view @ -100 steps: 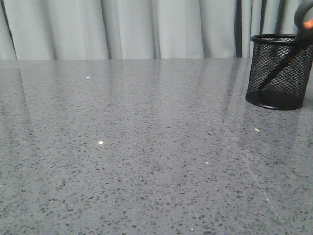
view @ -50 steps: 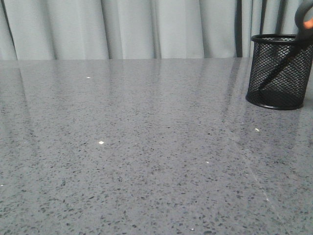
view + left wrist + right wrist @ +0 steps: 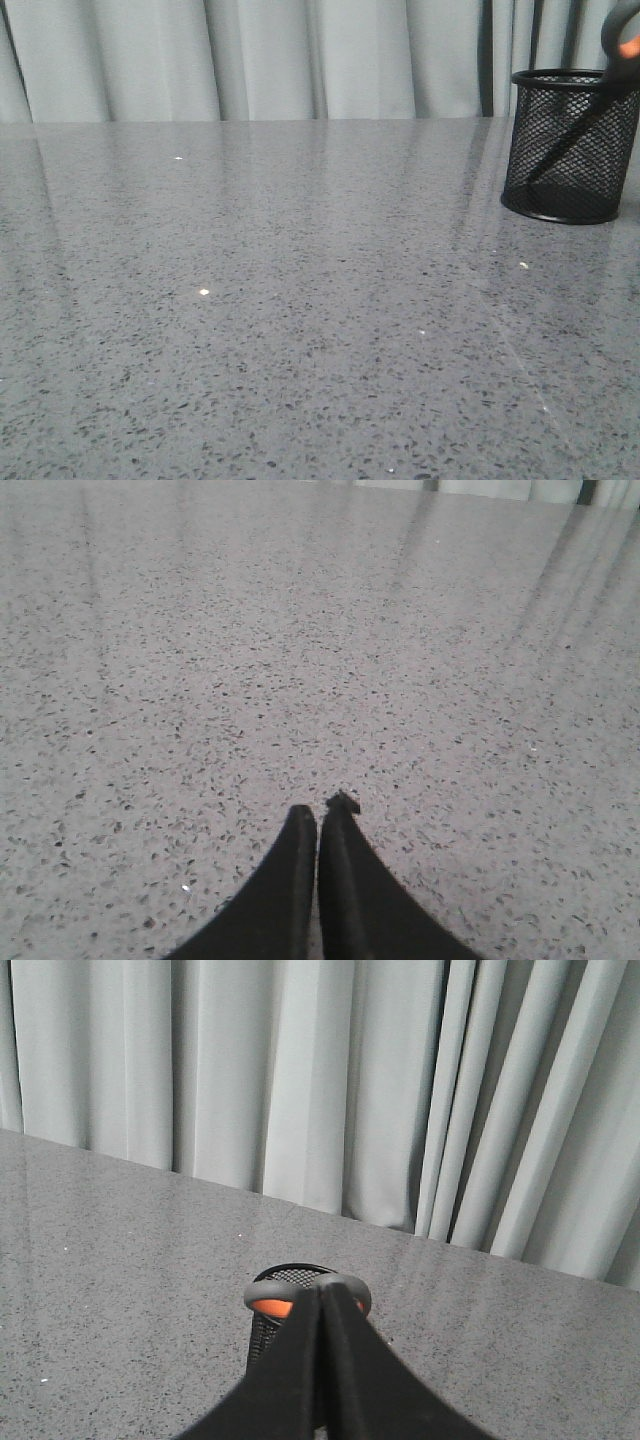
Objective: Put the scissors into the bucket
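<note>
The scissors (image 3: 622,45) stand tilted in the black mesh bucket (image 3: 565,150), near the desk's far right corner.

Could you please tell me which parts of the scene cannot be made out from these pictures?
- Scissors: front view, handles cut off by the frame's right edge; blades only a dim shape through the bucket mesh.
- Bucket: right wrist view, mostly hidden behind the shut right gripper.
- Both arms: absent from the front view.
</note>
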Controlling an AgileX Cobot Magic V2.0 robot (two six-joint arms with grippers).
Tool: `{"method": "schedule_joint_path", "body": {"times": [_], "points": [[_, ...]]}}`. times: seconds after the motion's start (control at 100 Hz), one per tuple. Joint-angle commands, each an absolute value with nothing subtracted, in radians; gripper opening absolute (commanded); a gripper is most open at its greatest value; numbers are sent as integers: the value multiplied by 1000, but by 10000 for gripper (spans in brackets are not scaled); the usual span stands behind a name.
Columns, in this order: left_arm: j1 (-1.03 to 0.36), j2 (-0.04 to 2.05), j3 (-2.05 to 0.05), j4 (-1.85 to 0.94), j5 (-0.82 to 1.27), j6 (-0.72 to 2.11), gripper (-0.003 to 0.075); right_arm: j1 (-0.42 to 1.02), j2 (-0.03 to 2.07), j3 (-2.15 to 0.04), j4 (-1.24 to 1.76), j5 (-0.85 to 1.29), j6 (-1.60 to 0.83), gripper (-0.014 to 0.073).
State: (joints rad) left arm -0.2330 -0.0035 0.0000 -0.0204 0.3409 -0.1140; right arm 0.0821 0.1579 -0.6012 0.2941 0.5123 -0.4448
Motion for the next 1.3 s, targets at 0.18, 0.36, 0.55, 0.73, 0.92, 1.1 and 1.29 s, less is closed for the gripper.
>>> {"method": "schedule_joint_path", "body": {"times": [0.18,0.36,0.55,0.73,0.92,1.1,1.29], "points": [[-232,-29,39,-38,304,-114,-20,80,172,-622,304,433,-450,-46],[-232,-29,39,-38,304,-114,-20,74,168,-565,302,426,-447,-46],[-232,-29,39,-38,304,-114,-20,-7,91,-325,113,230,-159,-46],[-232,-29,39,-38,304,-114,-20,-88,-8,-83,46,106,-62,-46],[-232,-29,39,-38,304,-114,-20,-95,-33,18,46,198,-62,-46],[-232,-29,39,-38,304,-114,-20,-95,-33,20,48,292,-62,-46],[-232,-29,39,-38,304,-114,-20,-95,-33,20,48,292,-62,-46]]}}
